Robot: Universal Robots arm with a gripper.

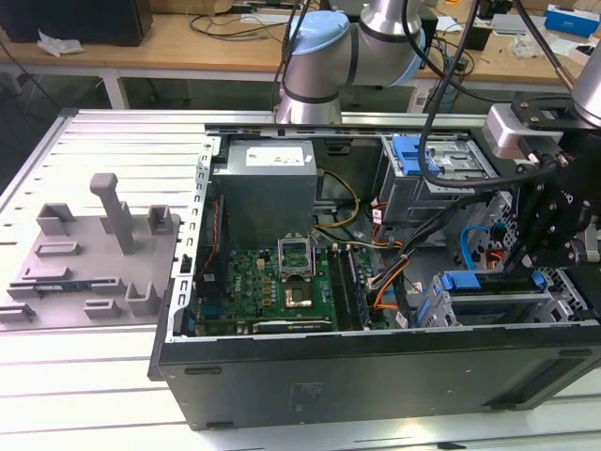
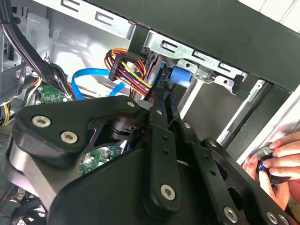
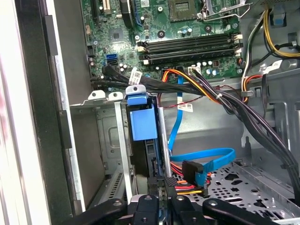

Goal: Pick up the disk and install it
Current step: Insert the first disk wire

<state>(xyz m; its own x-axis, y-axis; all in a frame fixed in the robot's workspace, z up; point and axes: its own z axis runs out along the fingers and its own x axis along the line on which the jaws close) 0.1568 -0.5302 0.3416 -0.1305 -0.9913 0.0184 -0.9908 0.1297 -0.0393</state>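
The disk (image 1: pixel 467 281) stands on edge in the drive cage (image 1: pixel 498 305) at the open computer case's corner, on the exterior view's right. Its blue bracket tab (image 3: pixel 142 121) faces the motherboard. My gripper (image 1: pixel 532 271) reaches down into the case at the disk's other end. In the first wrist view the gripper (image 3: pixel 164 181) has its fingertips closed on the disk's near edge. In the second wrist view the gripper (image 2: pixel 164 96) points at the blue tab (image 2: pixel 181 75) in the cage.
The motherboard (image 1: pixel 282 282), a big grey metal box (image 1: pixel 268 183) and another blue-framed drive (image 1: pixel 418 155) fill the case. Cable bundles (image 3: pixel 211 93) and a blue flat cable (image 3: pixel 206 157) run beside the cage. A person's hand (image 2: pixel 276 159) holds something at the case's edge. A grey fixture (image 1: pixel 94 254) lies left.
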